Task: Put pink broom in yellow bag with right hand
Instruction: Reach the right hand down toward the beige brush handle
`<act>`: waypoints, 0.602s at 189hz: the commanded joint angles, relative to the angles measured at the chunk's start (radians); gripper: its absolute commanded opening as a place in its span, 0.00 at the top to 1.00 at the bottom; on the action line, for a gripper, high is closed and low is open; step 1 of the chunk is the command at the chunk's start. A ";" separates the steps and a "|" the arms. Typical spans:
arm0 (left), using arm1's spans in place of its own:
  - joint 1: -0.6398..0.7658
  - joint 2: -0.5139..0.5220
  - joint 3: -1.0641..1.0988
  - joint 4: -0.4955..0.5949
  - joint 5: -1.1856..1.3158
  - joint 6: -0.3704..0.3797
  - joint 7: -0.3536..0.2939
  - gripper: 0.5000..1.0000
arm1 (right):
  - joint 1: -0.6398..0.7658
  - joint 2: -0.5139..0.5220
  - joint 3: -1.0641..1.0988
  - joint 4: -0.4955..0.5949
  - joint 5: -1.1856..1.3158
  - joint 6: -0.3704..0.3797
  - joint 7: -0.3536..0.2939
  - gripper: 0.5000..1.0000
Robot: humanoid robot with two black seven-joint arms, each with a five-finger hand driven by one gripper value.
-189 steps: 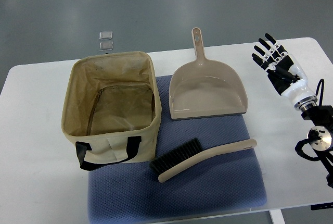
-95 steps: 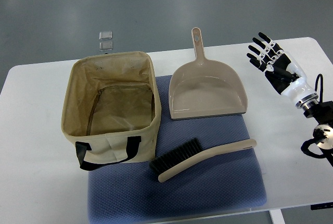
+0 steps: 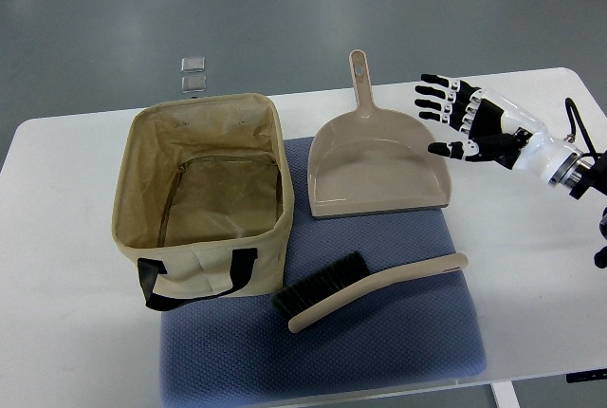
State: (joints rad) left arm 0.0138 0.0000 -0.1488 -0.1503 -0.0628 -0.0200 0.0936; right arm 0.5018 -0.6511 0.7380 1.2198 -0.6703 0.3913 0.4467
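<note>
the right hand hangs over the far right part of the bench, just beside the right rim of the dustpan, with its fingers spread wide and holding nothing; the palm seems turned down and leftward, which reads as a hand on its way to a grasp rather than one at rest. the left hand does not show at all.

the pink broom lies flat on the blue mat, near the front edge, well apart from the hand. its dark bristles point left toward the bag and its long handle runs out to the right and slightly away, so the free handle end is the part nearest the right arm and the natural place to take it.

the yellow bag stands upright on the left, mouth wide open and seemingly empty inside, its black strap handles hanging down the front wall. the bristle end sits just beside the bag's front right corner, so the carry should be short.

the dustpan rests between the hand and the broom, its handle pointing away from the robot; the hand will likely have to pass over or round its near edge. two small clear items sit beyond the bag, out of the way
</note>
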 commanded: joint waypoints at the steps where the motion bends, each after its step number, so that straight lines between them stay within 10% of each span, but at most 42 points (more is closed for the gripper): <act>1: 0.000 0.000 -0.001 0.000 0.000 0.000 0.000 0.00 | 0.012 -0.031 -0.011 0.067 -0.101 0.000 0.000 0.14; 114: 0.000 0.000 -0.001 0.000 0.000 0.000 0.000 0.00 | 0.159 -0.179 -0.342 0.374 -0.821 -0.272 -0.013 0.19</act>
State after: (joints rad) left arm 0.0139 0.0000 -0.1489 -0.1503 -0.0630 -0.0200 0.0936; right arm 0.6401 -0.8181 0.4560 1.5702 -1.3941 0.1735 0.4391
